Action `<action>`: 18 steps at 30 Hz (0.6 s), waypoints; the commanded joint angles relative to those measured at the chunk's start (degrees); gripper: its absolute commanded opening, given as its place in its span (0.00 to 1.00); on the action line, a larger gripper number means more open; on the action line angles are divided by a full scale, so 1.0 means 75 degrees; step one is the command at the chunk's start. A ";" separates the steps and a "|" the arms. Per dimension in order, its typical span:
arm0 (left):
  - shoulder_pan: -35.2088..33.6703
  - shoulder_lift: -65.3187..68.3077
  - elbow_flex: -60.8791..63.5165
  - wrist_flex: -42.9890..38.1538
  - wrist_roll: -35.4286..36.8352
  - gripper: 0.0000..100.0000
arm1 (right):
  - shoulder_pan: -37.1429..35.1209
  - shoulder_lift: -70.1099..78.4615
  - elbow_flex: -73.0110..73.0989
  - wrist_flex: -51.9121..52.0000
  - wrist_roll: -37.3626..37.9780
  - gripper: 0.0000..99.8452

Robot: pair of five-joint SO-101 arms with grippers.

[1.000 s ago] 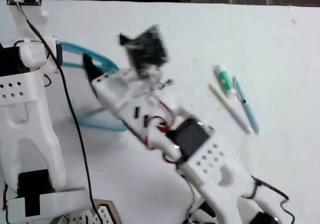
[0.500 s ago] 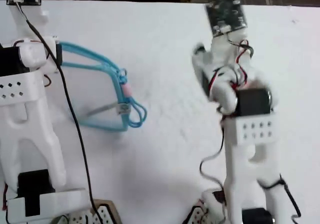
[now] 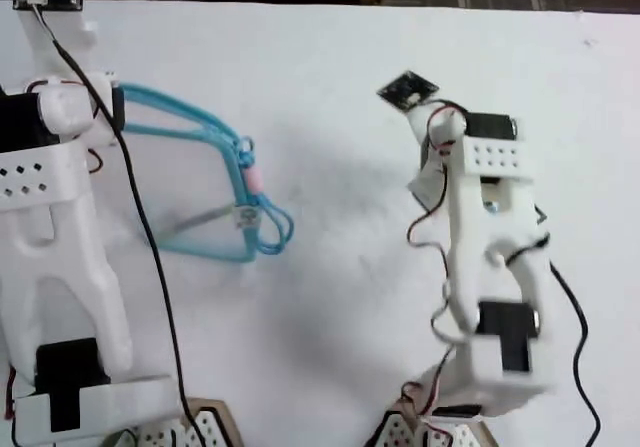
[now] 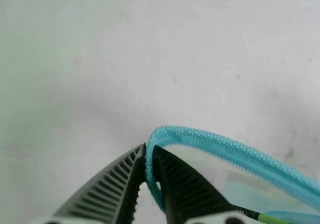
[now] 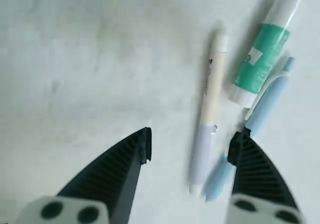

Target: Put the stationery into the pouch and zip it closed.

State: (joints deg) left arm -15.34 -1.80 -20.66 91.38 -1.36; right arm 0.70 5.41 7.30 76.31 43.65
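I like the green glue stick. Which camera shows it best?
The right wrist view: the green-and-white glue stick lies on the white table beside two pastel plastic pens. In the high view the right arm stands over that spot. The left wrist view faces the blue-edged clear pouch instead.

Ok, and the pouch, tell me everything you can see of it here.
The pouch is a clear, soft-looking plastic case edged in turquoise zipper tape. It lies flat on the white table, its two blue edges spread apart, so the mouth looks open. At one end hang a pink bead, a small pale tag and a loop of blue cord. At the other end the left gripper is shut on the zipper edge. A green thing, unclear what, shows through the plastic there.
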 commanded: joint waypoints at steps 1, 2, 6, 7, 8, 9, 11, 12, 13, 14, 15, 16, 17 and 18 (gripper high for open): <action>0.0029 0.0873 0.0129 0.0270 0.0059 0.02 | 0.0064 0.0862 -0.0375 -0.0522 0.0094 0.25; 0.0029 0.0873 0.0129 0.0270 0.0059 0.02 | 0.0029 0.1108 -0.0516 -0.0545 0.0094 0.25; 0.0029 0.0873 0.0129 0.0234 0.0047 0.02 | 0.0041 0.1987 -0.1348 -0.0768 0.0059 0.25; 0.0029 0.0873 0.0129 0.0234 0.0047 0.02 | 0.0064 0.2186 -0.1559 -0.0768 0.0059 0.25; 0.0029 0.0873 0.0129 0.0234 0.0047 0.02 | 0.0088 0.2409 -0.1747 -0.0779 0.0059 0.25; 0.0029 0.0873 0.0129 0.0234 0.0047 0.02 | 0.0088 0.2632 -0.1899 -0.0768 0.0059 0.25; 0.0029 0.0873 0.0129 0.0234 0.0047 0.02 | 0.0100 0.3042 -0.2168 -0.0768 0.0059 0.25; 0.0029 0.0873 0.0129 0.0246 0.0047 0.02 | 0.0100 0.3241 -0.2286 -0.0768 0.0059 0.25; 0.0018 0.0873 0.0129 0.0258 0.0047 0.02 | 0.0100 0.3440 -0.2391 -0.0768 0.0059 0.25; 0.0018 0.0873 0.0129 0.0258 0.0047 0.02 | 0.0100 0.3616 -0.2485 -0.0768 0.0059 0.25; 0.0018 0.0873 0.0129 0.0258 0.0047 0.02 | 0.0100 0.3804 -0.2590 -0.0768 0.0059 0.25; 0.0018 0.0873 0.0129 0.0270 0.0047 0.02 | 0.0100 0.3979 -0.2708 -0.0768 0.0059 0.25; 0.0018 0.0873 0.0129 0.0270 0.0047 0.02 | 0.0123 0.4132 -0.2813 -0.0768 0.0059 0.25; 0.0018 0.0873 0.0129 0.0270 0.0047 0.02 | 0.0147 0.4261 -0.2930 -0.0768 0.0059 0.25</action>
State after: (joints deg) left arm -15.34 -1.80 -20.66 91.38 -1.36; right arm 0.88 35.21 -11.60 71.03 43.74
